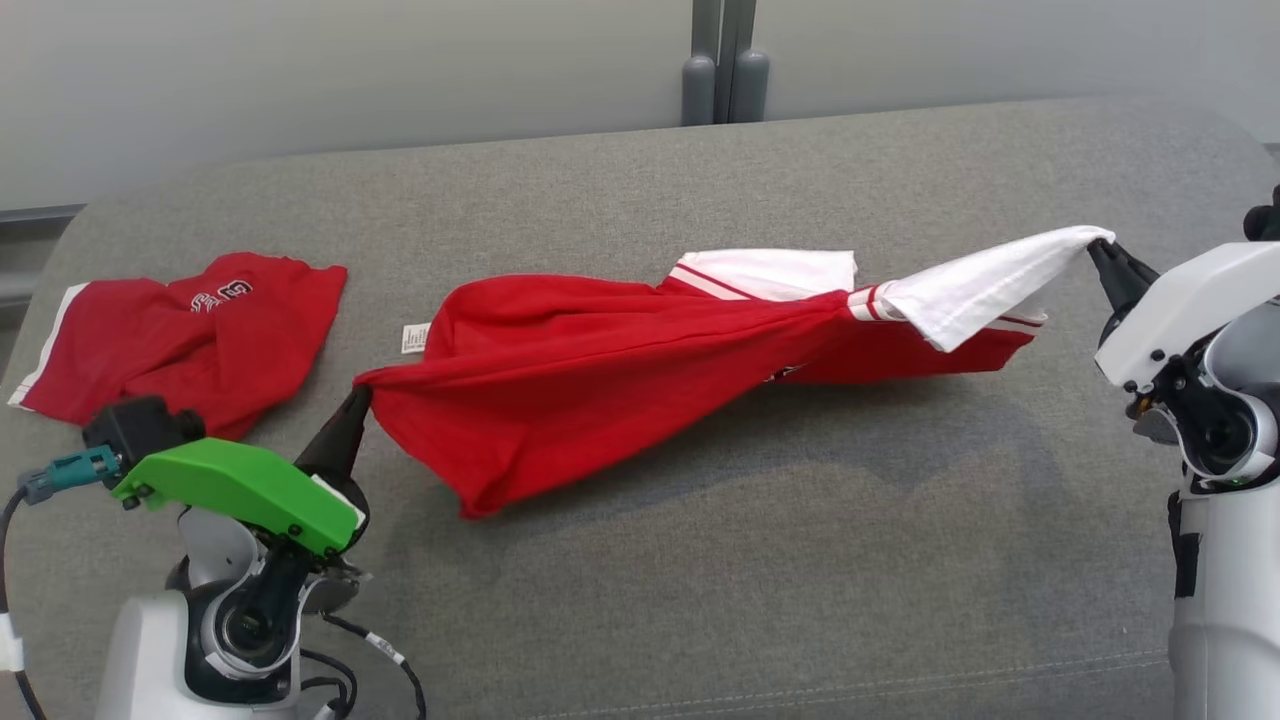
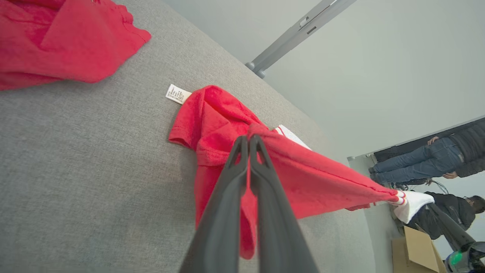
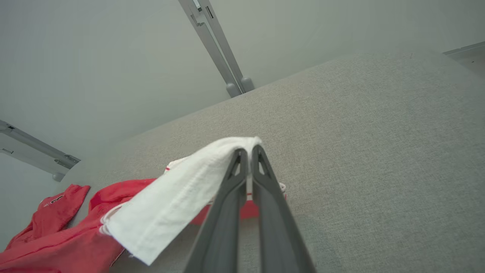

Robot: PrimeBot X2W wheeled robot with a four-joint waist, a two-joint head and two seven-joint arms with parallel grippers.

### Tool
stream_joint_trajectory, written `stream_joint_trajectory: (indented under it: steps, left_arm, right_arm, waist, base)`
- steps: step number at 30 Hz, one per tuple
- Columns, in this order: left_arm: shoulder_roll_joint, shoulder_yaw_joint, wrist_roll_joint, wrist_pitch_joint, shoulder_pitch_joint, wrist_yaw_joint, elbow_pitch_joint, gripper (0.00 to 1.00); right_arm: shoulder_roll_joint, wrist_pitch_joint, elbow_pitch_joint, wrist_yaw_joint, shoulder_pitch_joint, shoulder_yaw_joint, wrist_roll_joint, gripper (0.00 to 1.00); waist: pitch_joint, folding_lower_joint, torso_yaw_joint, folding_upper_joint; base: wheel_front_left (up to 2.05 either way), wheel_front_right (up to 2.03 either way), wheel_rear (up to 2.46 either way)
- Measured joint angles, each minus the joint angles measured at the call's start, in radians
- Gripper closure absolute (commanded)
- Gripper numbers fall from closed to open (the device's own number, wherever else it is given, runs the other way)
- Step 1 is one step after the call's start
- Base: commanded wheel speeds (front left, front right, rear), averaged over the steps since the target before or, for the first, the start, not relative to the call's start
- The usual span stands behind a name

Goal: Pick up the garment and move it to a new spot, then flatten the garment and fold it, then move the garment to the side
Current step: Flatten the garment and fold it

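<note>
Left gripper (image 1: 358, 398): jaws closed, pinching a red hem corner of the red T-shirt (image 1: 600, 390). The shirt is stretched between both arms across the middle of the grey upholstered surface (image 1: 720, 600); its rear folds rest on the fabric and its right end is raised. Right gripper (image 1: 1098, 248): jaws closed, clamping the tip of the shirt's white sleeve (image 1: 980, 285). Count: two garments, the second red garment (image 1: 190, 330) lying crumpled at far left, apart from the held one; one white care label (image 1: 415, 338). Room: pale wall and grey posts (image 1: 725, 70) behind. The left wrist view shows two people (image 2: 428, 159) and a cardboard box (image 2: 415, 246).
</note>
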State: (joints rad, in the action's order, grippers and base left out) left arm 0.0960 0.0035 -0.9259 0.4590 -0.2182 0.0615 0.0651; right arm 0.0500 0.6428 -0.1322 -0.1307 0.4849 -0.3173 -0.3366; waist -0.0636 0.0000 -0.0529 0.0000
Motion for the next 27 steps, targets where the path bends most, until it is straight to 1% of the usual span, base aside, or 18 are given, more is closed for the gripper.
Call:
stream_joint_trajectory:
  steps: [3,6,10,14,17,21,24,25,26,27]
  left_arm:
    - [-0.015,0.007,-0.061,0.043,-0.019,0.024,0.000,1.00]
    - [-0.021,0.017,-0.109,0.077,-0.103,0.051,0.018,1.00]
    - [-0.029,0.032,-0.159,0.099,-0.278,0.098,0.061,1.00]
    - [-0.018,0.045,-0.161,0.106,-0.500,0.130,0.108,1.00]
    - [-0.004,0.051,-0.161,0.109,-0.673,0.148,0.138,1.00]
    - [0.015,0.063,-0.159,0.094,-0.885,0.162,0.172,1.00]
    - [0.026,0.064,-0.144,0.065,-1.024,0.154,0.205,1.00]
    - [0.026,0.064,-0.144,0.065,-1.024,0.154,0.205,1.00]
    - [0.032,0.073,-0.142,0.037,-1.100,0.137,0.228,1.00]
    - [0.034,0.086,-0.144,0.021,-1.137,0.128,0.238,1.00]
  right_arm:
    - [0.000,0.038,-0.031,0.000,0.033,0.015,-0.050,1.00]
    - [-0.001,0.050,-0.089,0.000,0.092,0.046,-0.101,1.00]
    - [-0.001,0.040,-0.192,0.000,0.233,0.085,-0.191,1.00]
    - [-0.001,-0.013,-0.300,0.000,0.428,0.097,-0.205,1.00]
    - [0.000,-0.072,-0.385,0.000,0.594,0.095,-0.196,1.00]
    - [-0.001,-0.193,-0.507,0.000,0.817,0.051,-0.125,1.00]
    - [0.000,-0.311,-0.586,0.000,0.965,0.005,-0.053,1.00]
    - [0.000,-0.311,-0.586,0.000,0.965,0.005,-0.053,1.00]
    - [0.000,-0.398,-0.631,0.000,1.045,-0.026,0.001,1.00]
    - [0.000,-0.440,-0.647,0.000,1.077,-0.035,0.040,1.00]
  waist:
    - [-0.026,0.0000,-0.002,0.0000]
    - [-0.062,0.0000,-0.005,0.0000]
    - [-0.125,0.0000,-0.011,0.0000]
    - [-0.196,0.0000,-0.021,0.0000]
    - [-0.252,0.0001,-0.030,0.0000]
    - [-0.329,0.0001,-0.045,0.0000]
    - [-0.383,0.0002,-0.058,0.0000]
    - [-0.383,0.0002,-0.058,0.0000]
    - [-0.414,0.0002,-0.068,0.0000]
    - [-0.428,0.0002,-0.073,0.0000]
  base:
    - [0.00,0.00,0.00]
    - [0.00,0.00,0.00]
    - [0.00,0.00,0.00]
    - [0.00,0.00,0.00]
    - [0.00,0.00,0.00]
    - [0.00,0.00,0.00]
    - [0.00,0.00,0.00]
    - [0.00,0.00,0.00]
    - [0.00,0.00,0.00]
    - [0.00,0.00,0.00]
